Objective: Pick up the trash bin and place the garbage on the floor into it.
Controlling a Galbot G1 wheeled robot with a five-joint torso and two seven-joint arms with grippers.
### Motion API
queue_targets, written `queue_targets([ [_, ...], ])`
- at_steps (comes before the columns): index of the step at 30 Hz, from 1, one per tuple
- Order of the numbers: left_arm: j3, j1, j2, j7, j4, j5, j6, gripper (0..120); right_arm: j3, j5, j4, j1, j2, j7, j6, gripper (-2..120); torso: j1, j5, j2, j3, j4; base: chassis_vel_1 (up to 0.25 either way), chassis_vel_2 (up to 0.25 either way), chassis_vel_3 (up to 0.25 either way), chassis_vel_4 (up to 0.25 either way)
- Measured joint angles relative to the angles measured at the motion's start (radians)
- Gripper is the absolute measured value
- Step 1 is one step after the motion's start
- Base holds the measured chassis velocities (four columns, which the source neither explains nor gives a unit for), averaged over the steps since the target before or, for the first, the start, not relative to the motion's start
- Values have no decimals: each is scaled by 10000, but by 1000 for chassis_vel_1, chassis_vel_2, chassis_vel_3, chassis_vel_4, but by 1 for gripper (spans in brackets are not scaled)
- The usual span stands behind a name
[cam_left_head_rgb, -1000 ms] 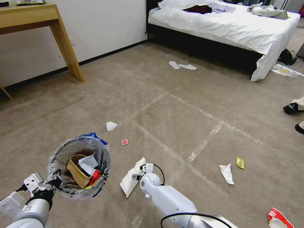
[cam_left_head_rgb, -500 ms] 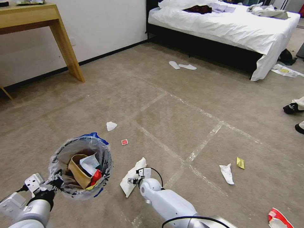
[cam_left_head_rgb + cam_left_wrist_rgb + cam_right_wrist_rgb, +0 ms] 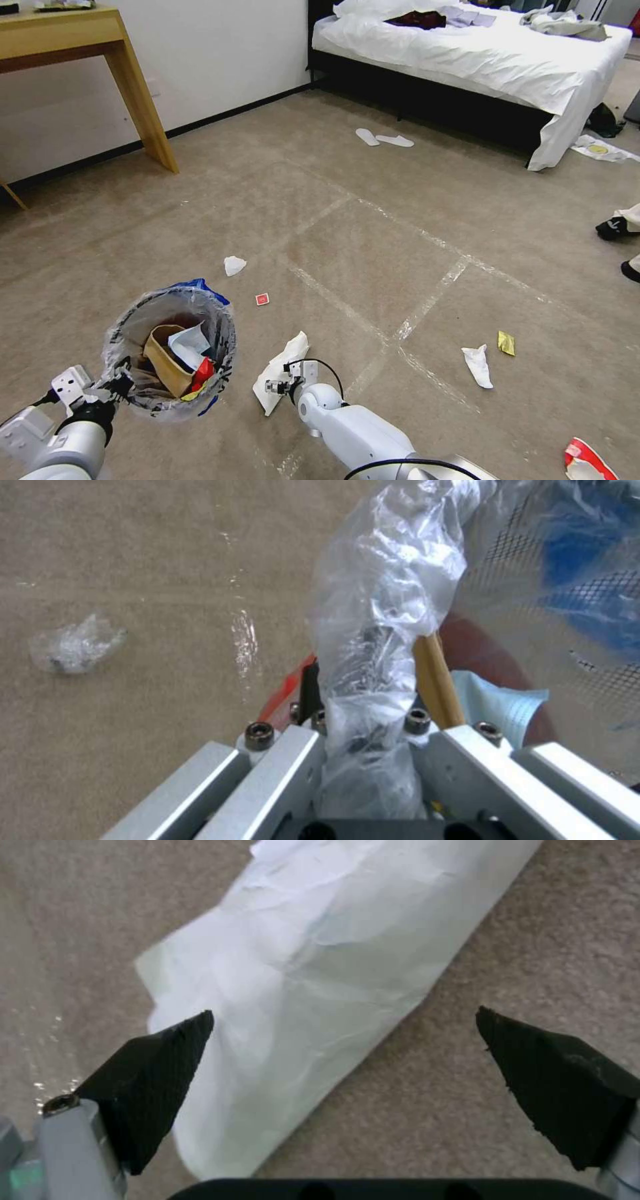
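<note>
While my left gripper (image 3: 363, 730) pinches the trash bin's (image 3: 137, 320) rim, my right gripper (image 3: 343, 1065) reaches low, fingers spread wide over the white paper (image 3: 313, 965) on the floor (image 3: 400, 253).

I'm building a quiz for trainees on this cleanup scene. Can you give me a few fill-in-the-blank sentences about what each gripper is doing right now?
1. The left gripper is shut on the rim of the ____.
2. The right gripper hangs with its fingers ____ above the white paper.
3. The white paper lies flat on the ____.
4. A small red wrapper lies on the carpet beyond the ____ gripper.

Missing words: trash bin; open; floor; right
</note>
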Motion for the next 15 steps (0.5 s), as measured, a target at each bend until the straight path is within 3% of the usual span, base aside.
queue_targets([
  [7,-10,69,7,9,-65,12,-9,1,-74,-174,-214,7,1,-266,105,93,0,1,0,0,1,0,0,0,0],
  [10,-27,137,11,15,-74,12,-18,1,-146,-275,-309,-22,0,-509,212,76,0,0,0,0,1,0,0,0,0],
  [15,-34,154,-3,33,-44,30,-59,1,-196,-372,-341,-49,0,-588,227,59,0,0,1,-1,0,0,0,0,0],
])
